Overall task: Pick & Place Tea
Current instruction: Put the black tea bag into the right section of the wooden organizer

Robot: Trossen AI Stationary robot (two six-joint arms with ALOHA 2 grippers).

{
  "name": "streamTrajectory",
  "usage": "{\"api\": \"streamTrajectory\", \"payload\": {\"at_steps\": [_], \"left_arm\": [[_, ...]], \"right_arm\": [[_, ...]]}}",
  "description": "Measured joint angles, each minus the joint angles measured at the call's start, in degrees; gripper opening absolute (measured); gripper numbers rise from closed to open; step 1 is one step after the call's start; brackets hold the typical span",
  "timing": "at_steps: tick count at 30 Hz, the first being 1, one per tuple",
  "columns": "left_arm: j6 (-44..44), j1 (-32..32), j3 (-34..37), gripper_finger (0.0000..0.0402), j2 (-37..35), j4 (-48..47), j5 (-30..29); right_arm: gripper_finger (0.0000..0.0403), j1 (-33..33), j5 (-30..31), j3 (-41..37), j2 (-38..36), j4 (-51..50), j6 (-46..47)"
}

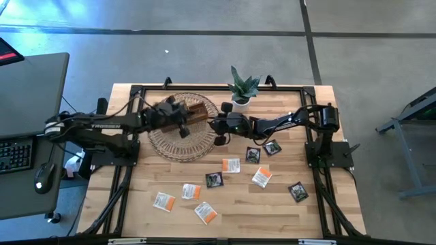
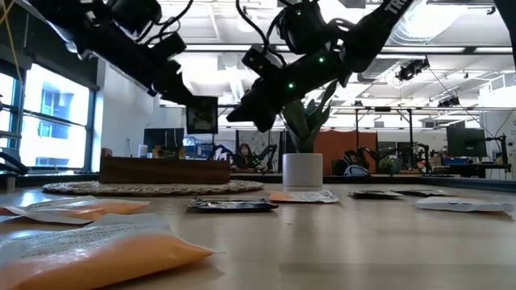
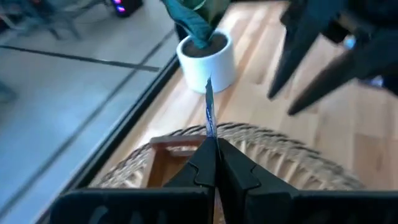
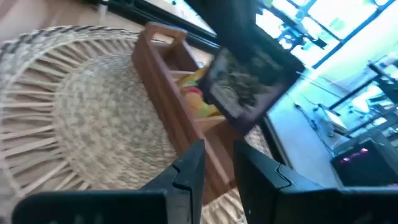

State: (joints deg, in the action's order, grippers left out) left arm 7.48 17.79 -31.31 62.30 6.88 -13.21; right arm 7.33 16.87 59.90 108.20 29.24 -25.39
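At back left, on bare wooden table (image 1: 286,211): round woven mat (image 1: 170,146), carrying divided wooden tray (image 1: 197,109) toward its far side.

Directly above tray: left gripper (image 3: 211,149), closed tight on dark sachet (image 4: 249,81), pinched at one border and standing out past the fingertips.

Just beside tray, on plant side: right gripper (image 4: 217,149), fingers apart, nothing between them.

Near tray, off mat: small potted plant (image 1: 242,88).

Well apart from tray, toward table's near edge: loose sachets (image 1: 231,165), orange-and-white and dark, scattered flat.

Inside tray: orange packets in one compartment.

Judged handling: light, thin, limp, probably slick-faced; hardly fragile, though easily creased. Best hold: firm pinch across a sealed border, with only a thin lip on offer when lying flat.
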Motion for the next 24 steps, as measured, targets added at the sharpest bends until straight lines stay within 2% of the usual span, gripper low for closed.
{"api": "streamTrajectory", "payload": {"at_steps": [5,8,12,15,21,24], "left_arm": [[-1.98,7.50,0.00,0.0000,4.12,3.25,8.28],[-3.08,9.68,0.02,0.0000,8.73,7.20,10.11],[-3.56,11.38,-0.02,0.0000,14.42,10.29,9.51],[-3.65,11.07,0.02,0.0000,18.14,13.36,6.85],[-3.38,11.10,-1.05,0.0015,20.33,13.89,4.69],[-2.53,11.07,-1.48,0.0034,20.35,12.76,0.08]], "right_arm": [[0.0080,0.00,-0.86,0.00,0.00,-0.18,-0.01],[0.0079,0.00,-0.84,0.00,0.00,-0.22,-0.02],[0.0079,0.00,-0.85,0.00,0.00,-0.26,0.00],[0.0080,0.00,-0.91,0.00,0.00,-0.27,0.01],[0.0076,0.00,-1.18,0.00,0.00,-0.27,0.04],[0.0076,0.00,-1.20,0.00,0.00,-0.30,0.04]]}}
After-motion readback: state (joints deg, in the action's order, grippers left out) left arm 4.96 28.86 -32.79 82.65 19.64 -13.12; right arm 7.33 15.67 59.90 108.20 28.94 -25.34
